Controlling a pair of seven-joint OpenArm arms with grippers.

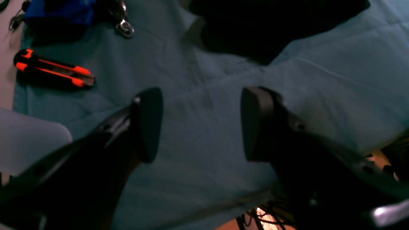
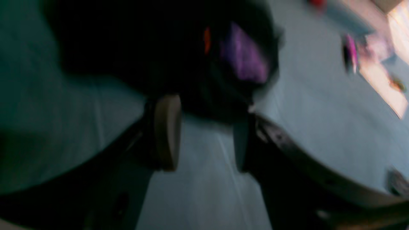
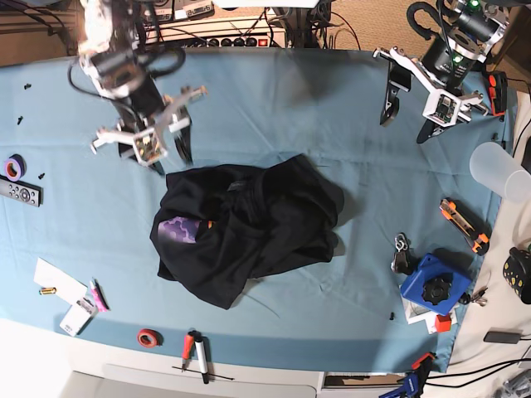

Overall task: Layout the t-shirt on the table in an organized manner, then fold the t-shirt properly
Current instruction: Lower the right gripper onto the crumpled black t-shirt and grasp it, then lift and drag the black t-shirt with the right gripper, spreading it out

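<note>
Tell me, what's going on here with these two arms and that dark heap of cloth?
Two robot arms hang over a table covered in light blue cloth. A black t-shirt lies crumpled in the middle, a bit of its purple print showing. Neither arm holds it: the right pincer hovers open just beyond the heap, and the left pincer hangs open farther off, near the far corner. The shirt is not yet spread or folded.

One black t-shirt [image 3: 249,228] is counted, crumpled at the middle of the table [image 3: 332,116]. Two grippers, left [image 3: 406,108] and right [image 3: 166,145], are counted beyond it. One box cutter [image 3: 463,224] and one translucent cup [image 3: 502,172] are listed to its right.
</note>
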